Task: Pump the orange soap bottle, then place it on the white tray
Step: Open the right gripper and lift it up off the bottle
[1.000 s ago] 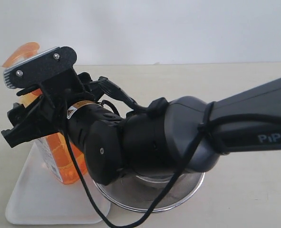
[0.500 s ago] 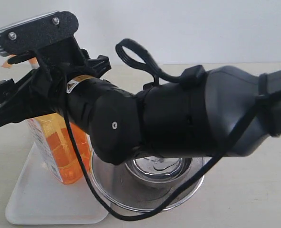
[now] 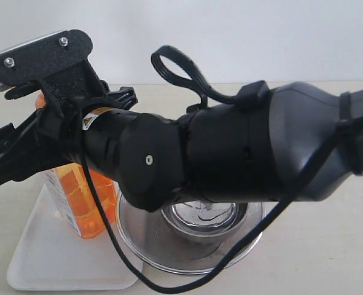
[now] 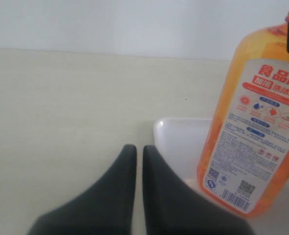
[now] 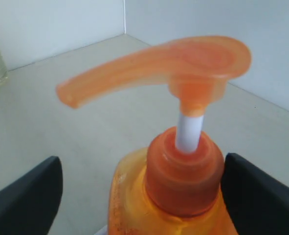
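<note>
While the orange soap bottle (image 3: 77, 206) stands upright on the white tray (image 3: 40, 264), just beside the steel strainer (image 3: 242, 246), the right gripper (image 5: 142, 169) straddles its neck with jaws spread, gripping nothing. Left gripper (image 4: 135, 161) is pressed together, empty, near the tray's corner. Bottle looks fairly full: probably heavy low down, with smooth, slippery walls that give under a squeeze. Pump head (image 5: 183, 58) sits on a raised white stem (image 5: 188, 132) and likely wobbles. Best hold: the stiff collar.
</note>
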Tool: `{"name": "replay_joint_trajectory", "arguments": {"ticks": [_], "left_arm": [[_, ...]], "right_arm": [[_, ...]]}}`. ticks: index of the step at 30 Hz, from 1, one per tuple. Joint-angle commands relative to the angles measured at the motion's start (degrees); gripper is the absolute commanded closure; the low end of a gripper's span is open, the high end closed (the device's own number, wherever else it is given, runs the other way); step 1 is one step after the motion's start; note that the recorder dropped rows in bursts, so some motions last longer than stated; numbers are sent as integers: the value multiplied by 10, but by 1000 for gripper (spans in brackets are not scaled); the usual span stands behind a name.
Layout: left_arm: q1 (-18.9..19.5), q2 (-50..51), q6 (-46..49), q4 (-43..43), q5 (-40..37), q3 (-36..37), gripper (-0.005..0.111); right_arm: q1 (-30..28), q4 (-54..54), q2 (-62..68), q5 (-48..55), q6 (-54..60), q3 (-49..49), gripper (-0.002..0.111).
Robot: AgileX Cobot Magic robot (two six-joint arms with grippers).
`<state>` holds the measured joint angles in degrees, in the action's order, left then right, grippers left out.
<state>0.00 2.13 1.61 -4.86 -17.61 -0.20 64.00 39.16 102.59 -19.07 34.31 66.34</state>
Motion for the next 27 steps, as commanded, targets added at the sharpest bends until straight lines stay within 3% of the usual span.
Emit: {"name": "replay_joint_trajectory", "arguments": {"ticks": [1,27], "left_arm": [[-1,-1,-5,0,6,2,102],[-1,-1,-5,0,6,2,102]], "right_arm": [[0,-3,-17,19,4,3,30],[-2,-6,-102,255,57,3,30]]}}
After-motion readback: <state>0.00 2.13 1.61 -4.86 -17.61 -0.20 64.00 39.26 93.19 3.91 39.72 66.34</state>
